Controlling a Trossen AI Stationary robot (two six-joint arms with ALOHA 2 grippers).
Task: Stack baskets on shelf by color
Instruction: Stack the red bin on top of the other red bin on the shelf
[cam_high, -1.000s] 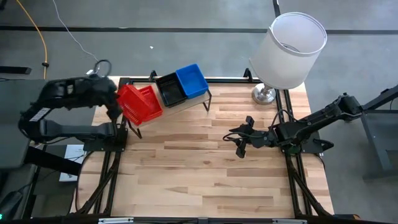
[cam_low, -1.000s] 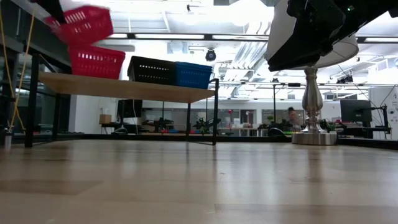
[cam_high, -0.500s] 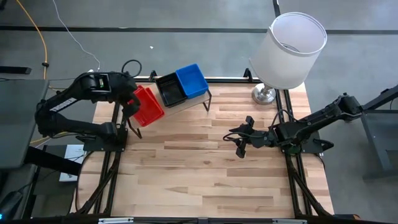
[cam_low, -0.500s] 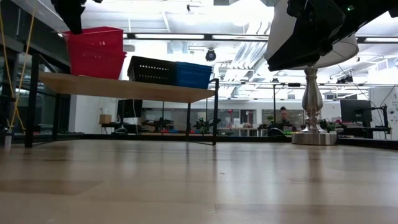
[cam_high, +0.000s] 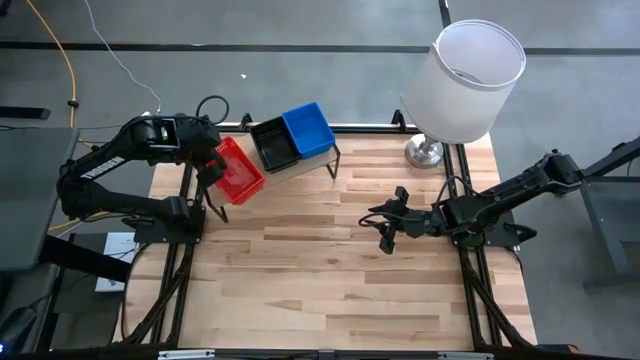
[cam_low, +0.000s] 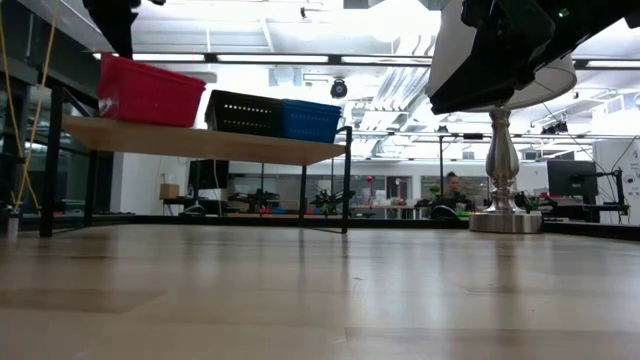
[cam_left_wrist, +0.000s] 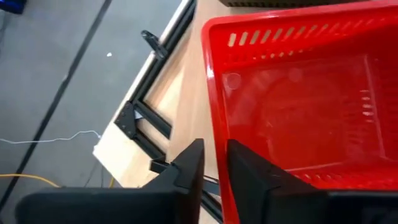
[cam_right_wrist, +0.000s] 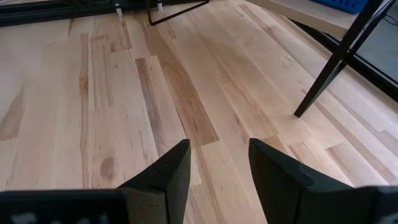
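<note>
So my left hand (cam_left_wrist: 214, 168) sits at the end wall of the red ribbed plastic basket (cam_high: 238, 170), fingers either side of the rim with barely a gap, so I can't tell if I'm gripping or letting go. It's nested in the other red one at the left end of the light wooden plank shelf (cam_low: 200, 139), just beside the black mesh basket (cam_high: 272, 144) and the blue plastic basket (cam_high: 307, 129). If a finger snags the rim when I pull away, the stack could tip off. My right hand (cam_high: 385, 222) hangs open over the counter (cam_high: 340, 270), well apart
</note>
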